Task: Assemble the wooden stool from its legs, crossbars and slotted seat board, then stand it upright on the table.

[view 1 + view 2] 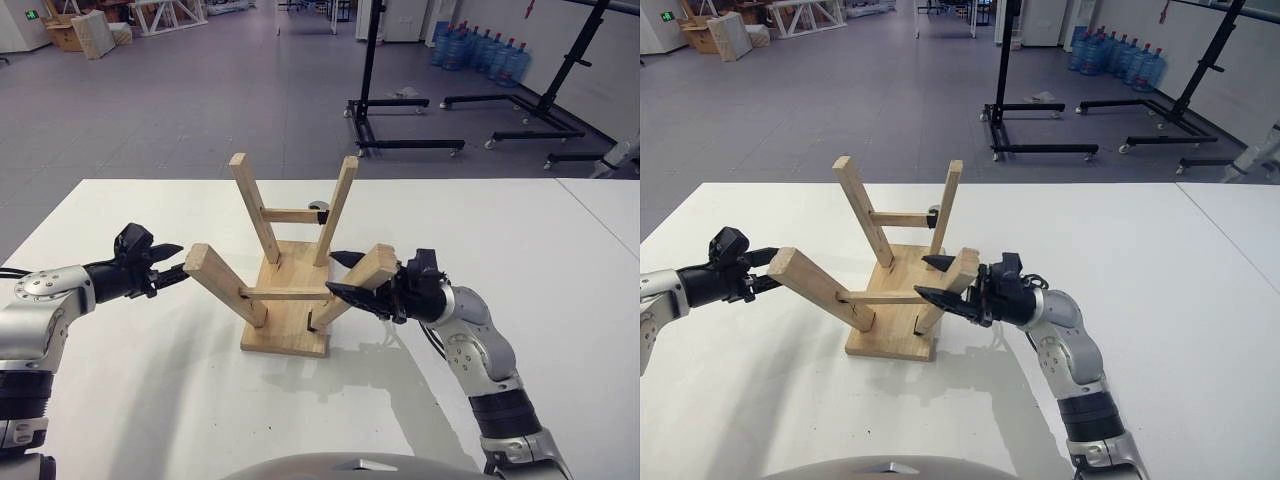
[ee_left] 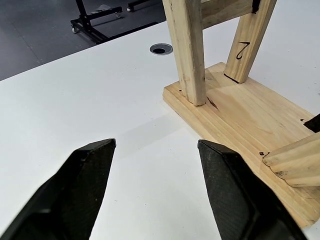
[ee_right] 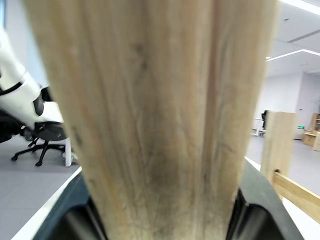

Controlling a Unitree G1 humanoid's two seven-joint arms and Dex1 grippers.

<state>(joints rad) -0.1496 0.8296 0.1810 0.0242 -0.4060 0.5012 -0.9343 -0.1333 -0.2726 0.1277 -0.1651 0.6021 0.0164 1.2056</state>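
The stool (image 1: 285, 300) is assembled but stands upside down, seat board (image 1: 290, 338) flat on the table (image 1: 120, 400); turning it upright is judged left. The right leg (image 1: 376, 264) is pinched by the right gripper (image 1: 335, 274); the left gripper (image 1: 181, 260) is held spread, empty, just beside the left leg (image 1: 215, 275)

A white bench (image 1: 560, 260) is backed by grey floor (image 1: 200, 100), where black wheeled stands (image 1: 405, 145), blue water bottles (image 1: 480, 48) and boxes (image 1: 92, 33) are kept.
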